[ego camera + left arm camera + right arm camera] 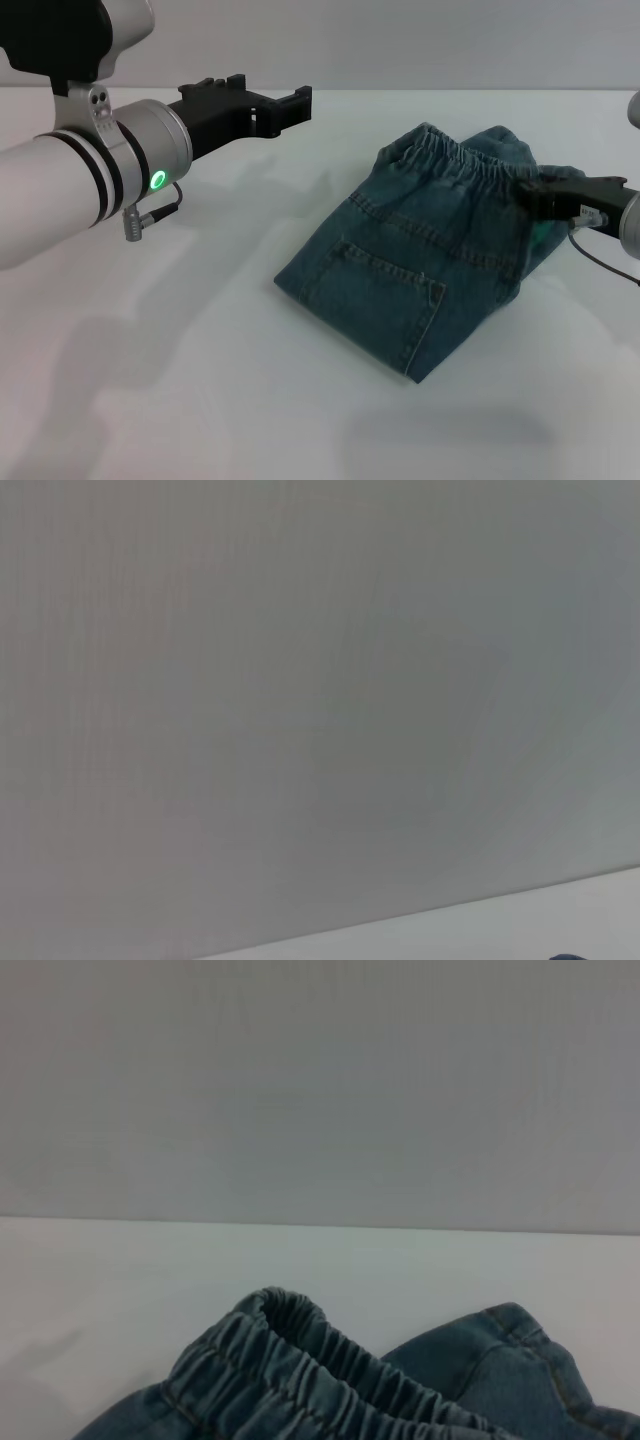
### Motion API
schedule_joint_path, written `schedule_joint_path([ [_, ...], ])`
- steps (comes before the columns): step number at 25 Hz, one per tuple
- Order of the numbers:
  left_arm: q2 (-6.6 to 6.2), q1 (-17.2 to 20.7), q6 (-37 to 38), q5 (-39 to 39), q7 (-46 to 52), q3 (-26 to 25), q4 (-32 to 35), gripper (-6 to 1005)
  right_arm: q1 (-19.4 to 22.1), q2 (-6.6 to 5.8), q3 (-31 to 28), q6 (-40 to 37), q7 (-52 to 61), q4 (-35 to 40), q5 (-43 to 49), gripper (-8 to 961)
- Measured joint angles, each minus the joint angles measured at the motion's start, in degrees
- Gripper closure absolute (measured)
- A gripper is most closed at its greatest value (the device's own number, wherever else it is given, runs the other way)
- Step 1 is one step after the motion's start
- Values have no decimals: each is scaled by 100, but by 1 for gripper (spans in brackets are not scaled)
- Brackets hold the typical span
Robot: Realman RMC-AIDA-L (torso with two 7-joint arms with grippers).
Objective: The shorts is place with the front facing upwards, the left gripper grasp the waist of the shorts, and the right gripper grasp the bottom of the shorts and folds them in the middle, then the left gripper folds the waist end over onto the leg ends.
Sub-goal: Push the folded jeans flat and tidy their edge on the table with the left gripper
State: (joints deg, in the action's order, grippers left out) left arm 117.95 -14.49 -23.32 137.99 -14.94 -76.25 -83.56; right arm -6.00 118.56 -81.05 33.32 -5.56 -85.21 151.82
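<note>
The shorts (425,255) lie folded on the table (200,380). The right gripper (545,195) is closing on their edge by the waist (450,160). The left gripper (270,105), fingers apart, hangs well away. The waist fold looks left to do.

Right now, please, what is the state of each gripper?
Left gripper: open, holding nothing, raised above the table, apart from the shorts.
Right gripper: at the shorts' right edge; grip cannot be told.

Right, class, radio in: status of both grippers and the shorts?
Left gripper raised, clear of cloth, holding nothing. Right gripper at the shorts' right edge by the waist. Shorts folded on table. No obstruction seen.
</note>
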Motion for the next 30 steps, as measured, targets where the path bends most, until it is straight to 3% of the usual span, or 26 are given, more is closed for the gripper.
schedule_joint_path([
  [2, 0, -4, 10, -1, 0, -1, 1, 156, 1, -2, -2, -1, -10, -1, 1, 518],
  [13, 0, -4, 10, 2, 0, -7, 19, 157, 153, 1, -157, -2, -42, -103, 6, 947],
  [23, 0, -4, 2, 10, 0, -3, 23, 157, 509, 16, -423, 78, -42, -534, 144, 953],
  [30, 0, -14, -1, 18, 0, 27, 19, 157, 407, 17, -367, 276, -40, -550, 131, 929],
])
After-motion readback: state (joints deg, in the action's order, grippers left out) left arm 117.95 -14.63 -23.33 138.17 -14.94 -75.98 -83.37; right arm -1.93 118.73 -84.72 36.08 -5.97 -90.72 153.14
